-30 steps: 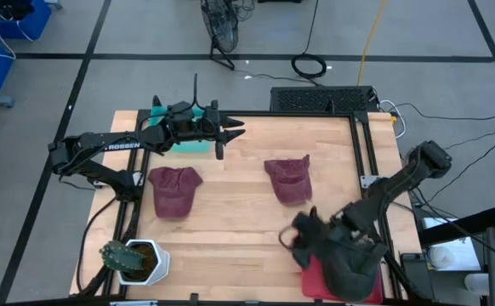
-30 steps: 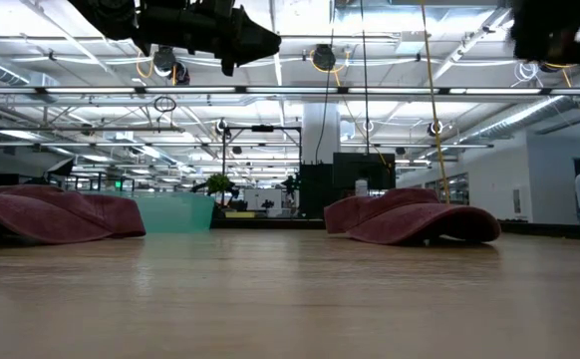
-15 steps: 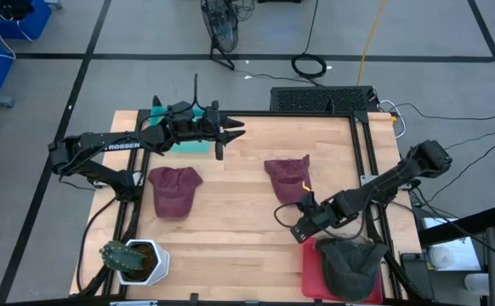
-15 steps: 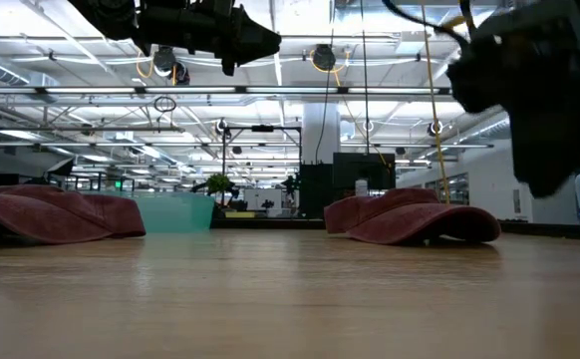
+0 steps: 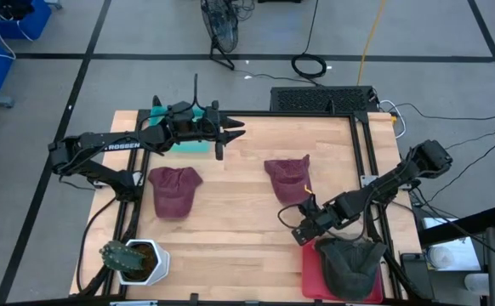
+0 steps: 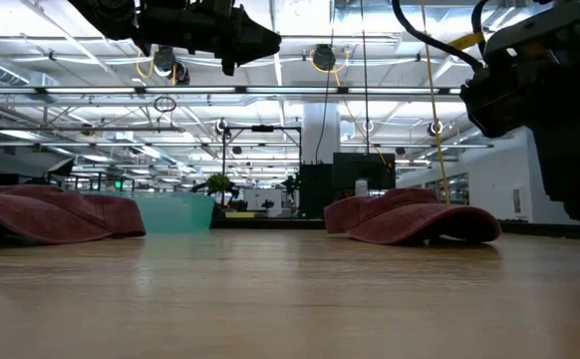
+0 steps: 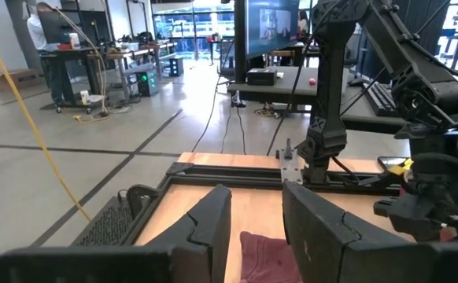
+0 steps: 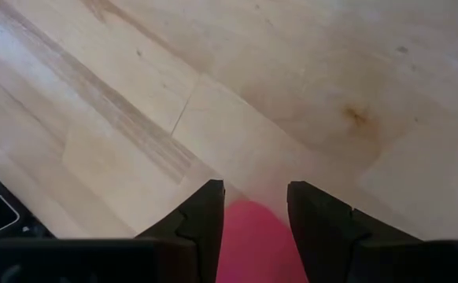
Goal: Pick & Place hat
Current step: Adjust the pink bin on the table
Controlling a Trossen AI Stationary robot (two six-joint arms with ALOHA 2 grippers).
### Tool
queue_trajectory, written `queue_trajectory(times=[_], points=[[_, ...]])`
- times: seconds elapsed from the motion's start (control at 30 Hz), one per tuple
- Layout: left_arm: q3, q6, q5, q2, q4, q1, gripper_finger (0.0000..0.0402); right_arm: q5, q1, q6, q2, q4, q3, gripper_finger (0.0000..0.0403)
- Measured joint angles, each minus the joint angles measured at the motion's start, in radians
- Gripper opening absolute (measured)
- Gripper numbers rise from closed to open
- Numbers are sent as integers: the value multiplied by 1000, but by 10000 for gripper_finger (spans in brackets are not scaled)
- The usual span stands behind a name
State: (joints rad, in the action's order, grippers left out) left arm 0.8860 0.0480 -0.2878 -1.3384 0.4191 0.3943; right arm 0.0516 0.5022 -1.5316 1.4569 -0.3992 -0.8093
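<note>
Two maroon hats lie crown up on the wooden table, one at the left [image 5: 173, 189] [image 6: 56, 214] and one at mid-right [image 5: 288, 178] [image 6: 415, 219]. A dark grey hat [image 5: 349, 265] lies on a red tray [image 5: 310, 276] at the near right. My right gripper [image 5: 301, 229] [image 8: 256, 216] hangs open just left of that tray, slanting down at bare wood, with only a corner of the red tray [image 8: 256, 240] showing between its fingers. My left gripper [image 5: 233, 129] [image 7: 256, 228] waits level and open, high over the far left of the table.
A potted plant [image 5: 135, 259] stands at the near left corner. A teal box [image 5: 192, 143] sits under the left arm at the far edge. A black metal frame [image 5: 368, 161] runs along the table's right side. Bare wood lies between the two maroon hats.
My right gripper has come off the dark grey hat, sinking and moving toward the table's right and far side, and it has rolled about its own axis. The dark hat stays on the red tray, in full view now.
</note>
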Motion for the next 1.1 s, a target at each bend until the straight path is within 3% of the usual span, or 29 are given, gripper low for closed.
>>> queue_trajectory(times=[1.1], points=[[0, -1, -1, 0, 0, 0, 120, 15, -3, 77, 1, 7, 0, 130]])
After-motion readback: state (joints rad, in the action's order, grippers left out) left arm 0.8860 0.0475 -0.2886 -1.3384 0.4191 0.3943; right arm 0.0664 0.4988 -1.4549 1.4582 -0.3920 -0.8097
